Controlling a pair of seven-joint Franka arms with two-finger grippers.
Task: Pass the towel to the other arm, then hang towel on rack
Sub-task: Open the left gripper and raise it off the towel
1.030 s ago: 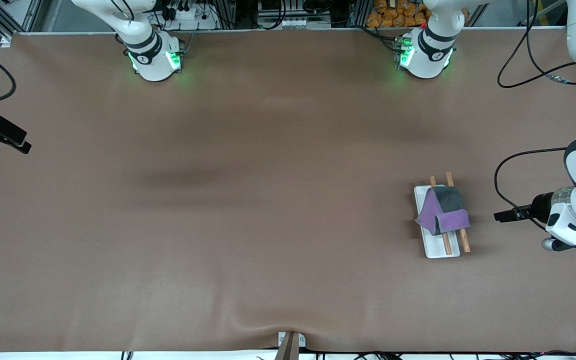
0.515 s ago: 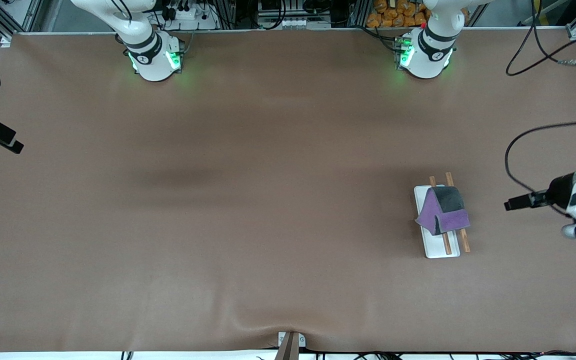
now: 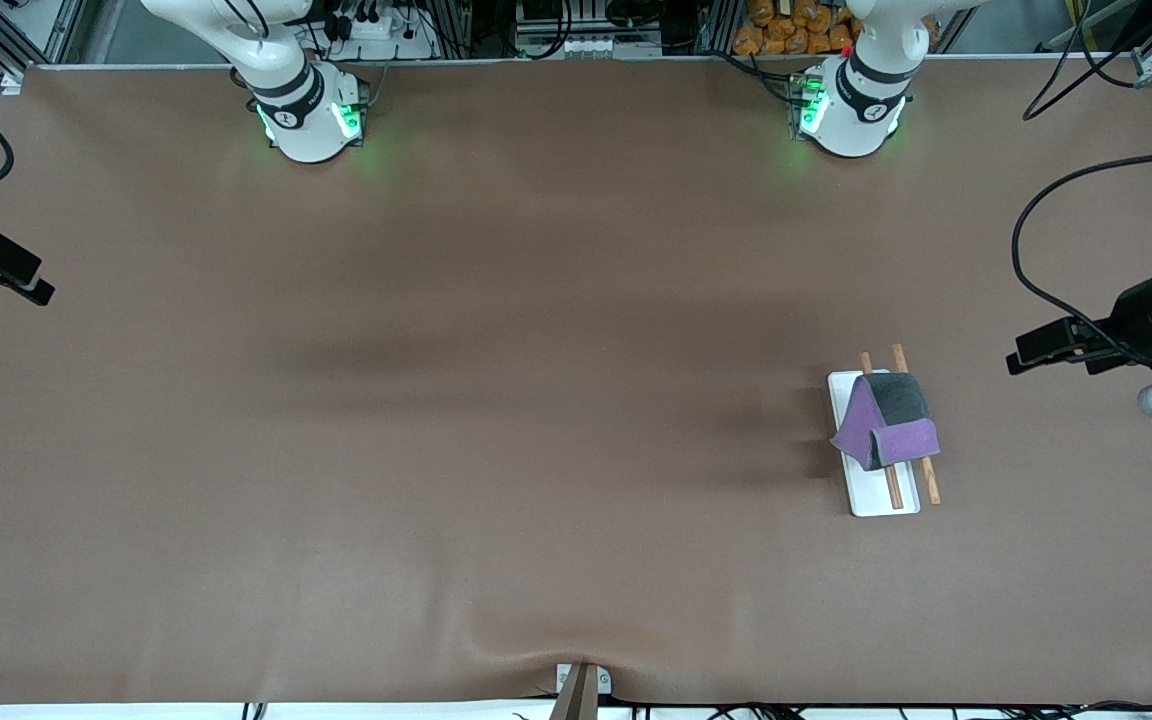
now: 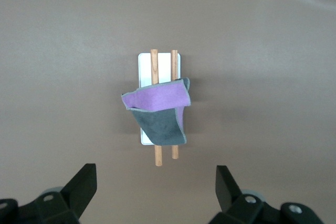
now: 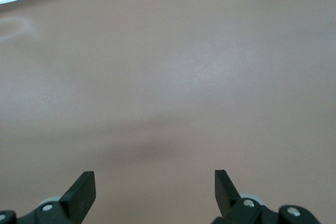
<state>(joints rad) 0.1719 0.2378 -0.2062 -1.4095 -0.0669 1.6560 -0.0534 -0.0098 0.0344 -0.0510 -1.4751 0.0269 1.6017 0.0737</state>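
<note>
A purple and grey towel [image 3: 886, 415] hangs draped over the two wooden rods of the rack [image 3: 881, 497], which stands on its white base toward the left arm's end of the table. In the left wrist view the towel [image 4: 157, 114] covers the middle of the rods, and the rack's white base [image 4: 144, 66] shows past it. My left gripper [image 4: 155, 174] is open and empty, up in the air, well apart from the rack. My right gripper [image 5: 153, 178] is open and empty over bare brown table at the right arm's end.
A brown cloth [image 3: 536, 400] covers the table, with a wrinkle by a small bracket [image 3: 582, 684] at the edge nearest the front camera. A black cable [image 3: 1031, 250] loops over the table at the left arm's end. The arm bases [image 3: 308, 115] stand along the farthest edge.
The left arm has drawn away from the rack, out toward its end of the table and toward the bases. The right arm has barely shifted. The towel and rack have not moved.
</note>
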